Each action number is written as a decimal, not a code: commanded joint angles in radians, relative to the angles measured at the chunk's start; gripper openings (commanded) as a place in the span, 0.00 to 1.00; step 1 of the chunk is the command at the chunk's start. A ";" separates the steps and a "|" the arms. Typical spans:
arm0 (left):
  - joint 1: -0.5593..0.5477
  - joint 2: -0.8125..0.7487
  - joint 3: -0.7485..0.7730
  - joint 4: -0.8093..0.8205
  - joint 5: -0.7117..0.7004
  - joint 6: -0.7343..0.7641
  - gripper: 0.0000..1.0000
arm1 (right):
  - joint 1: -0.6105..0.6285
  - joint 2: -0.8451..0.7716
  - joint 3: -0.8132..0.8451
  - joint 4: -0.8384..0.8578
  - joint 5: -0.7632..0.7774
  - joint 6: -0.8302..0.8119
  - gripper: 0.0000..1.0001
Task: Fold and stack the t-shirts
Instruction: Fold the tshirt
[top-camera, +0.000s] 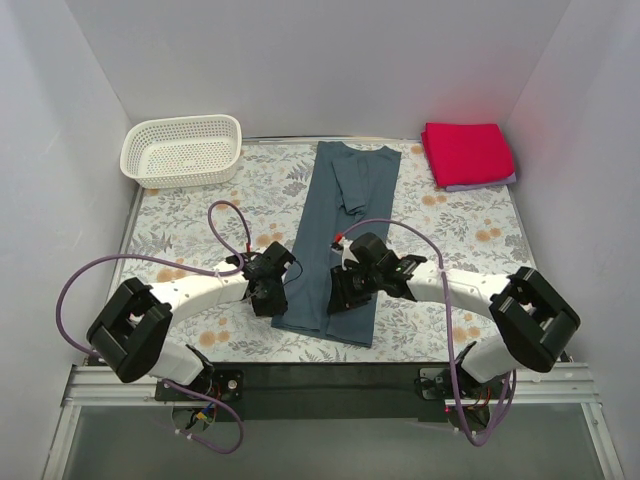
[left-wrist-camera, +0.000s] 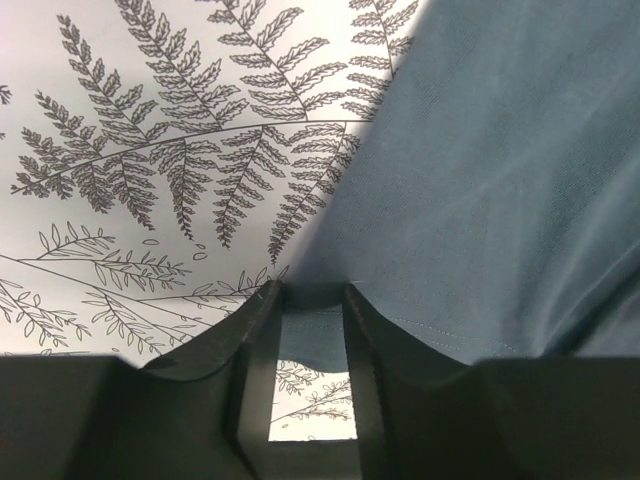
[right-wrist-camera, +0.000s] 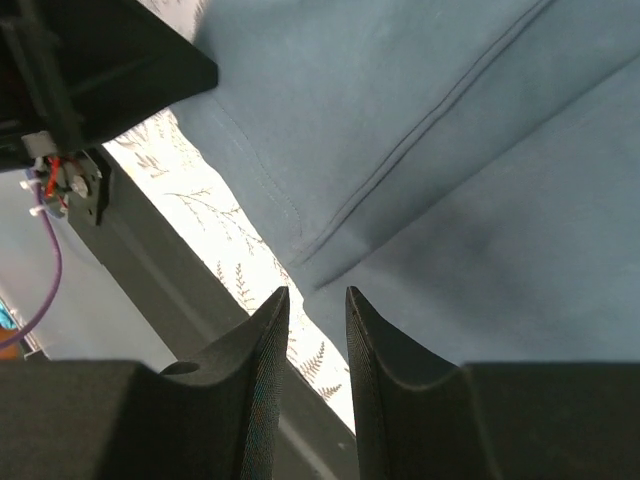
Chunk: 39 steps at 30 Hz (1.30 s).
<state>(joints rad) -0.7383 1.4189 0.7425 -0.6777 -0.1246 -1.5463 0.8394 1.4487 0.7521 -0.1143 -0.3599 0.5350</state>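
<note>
While the left pincer nips the near hem of the slate blue-grey cloth t-shirt, the right pincer stands narrow there, hold unclear.

Overhead cam, wrist cams close on shirt

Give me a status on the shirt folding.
Done: the red shirt lies folded on the lavender shirt in the far right corner. In hand: the blue-grey shirt is folded into a long strip, with the left end effector and right end effector at its near hem. Left: fold it square and stack it.
</note>
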 joint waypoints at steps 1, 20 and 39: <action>-0.012 -0.002 -0.018 -0.013 -0.020 -0.029 0.29 | 0.039 0.042 0.052 -0.012 0.030 0.037 0.31; -0.018 -0.104 -0.052 -0.037 -0.020 -0.032 0.09 | 0.130 0.222 0.173 -0.110 0.006 0.046 0.31; -0.018 -0.135 -0.091 0.001 0.009 -0.060 0.09 | 0.153 0.272 0.207 -0.108 -0.004 0.111 0.31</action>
<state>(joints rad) -0.7502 1.3125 0.6617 -0.6754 -0.1257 -1.5940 0.9833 1.7100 0.9207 -0.2153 -0.3546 0.6300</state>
